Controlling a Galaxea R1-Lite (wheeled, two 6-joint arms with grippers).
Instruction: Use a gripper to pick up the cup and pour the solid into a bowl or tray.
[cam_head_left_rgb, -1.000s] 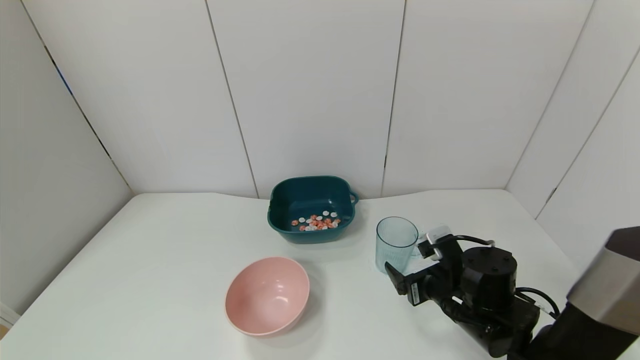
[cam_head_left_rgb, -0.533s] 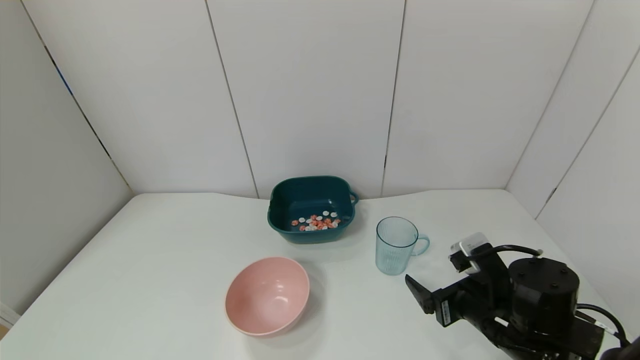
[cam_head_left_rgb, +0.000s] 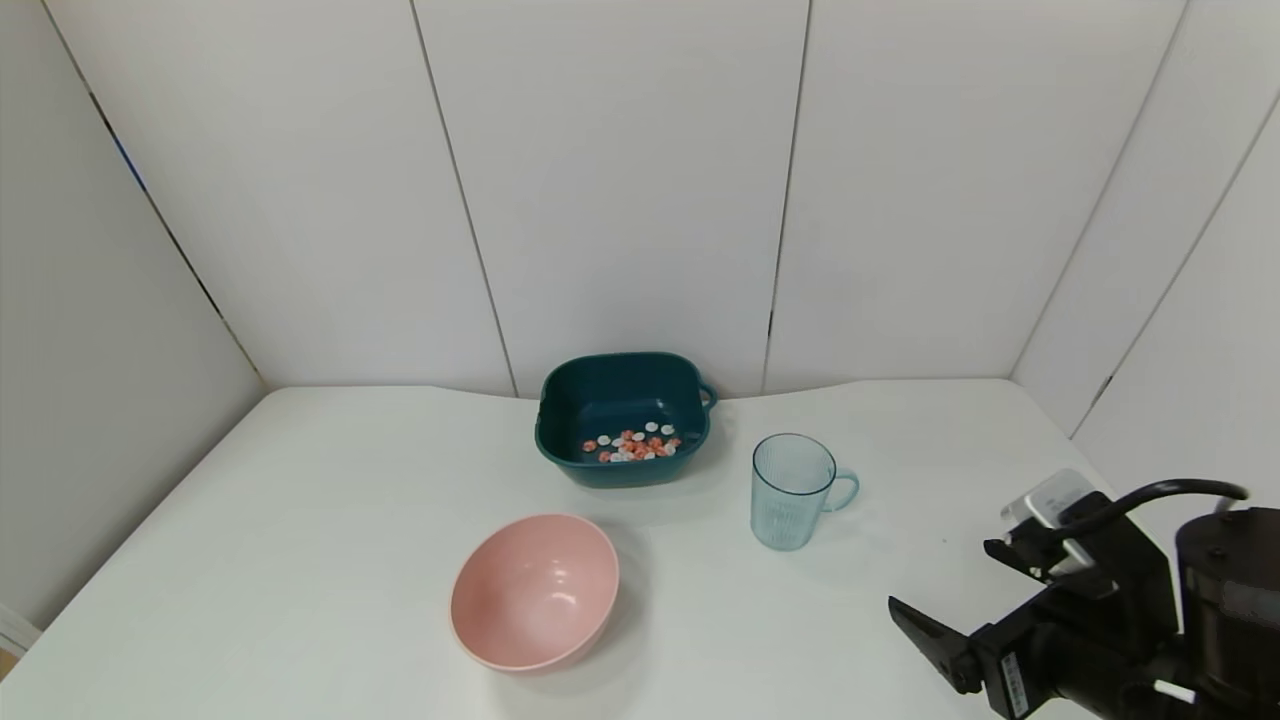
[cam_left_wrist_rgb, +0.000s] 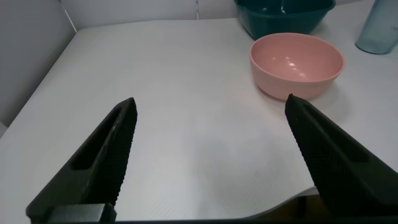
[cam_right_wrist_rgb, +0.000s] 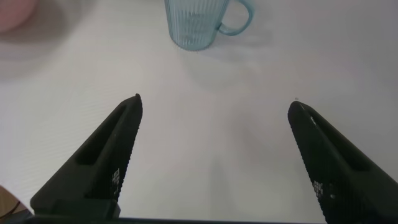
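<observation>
cup (cam_head_left_rgb: 792, 491) upright at centre-right of the head frame, apart from the right gripper (cam_head_left_rgb: 985, 600) at lower right, fingers spread wide, empty. solid (cam_head_left_rgb: 632, 444) lies in teal basin (cam_head_left_rgb: 625, 415) (pink bowl (cam_head_left_rgb: 534, 590) below). left gripper (cam_left_wrist_rgb: 211, 158) wide, empty.

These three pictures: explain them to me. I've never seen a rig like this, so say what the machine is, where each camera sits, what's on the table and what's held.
It is a robot with two arms, each ending in a claw. The wide picture comes from a camera on its head; the other two come from cameras on its wrists, looking out between the fingers.

On the white table stand a dark teal basin holding small orange-red and white pieces, a pink bowl, and a light-blue cup standing upright.

The right claw is open and holds nothing, short of the cup. The left claw is open too, near the table's edge, holding nothing.
</observation>
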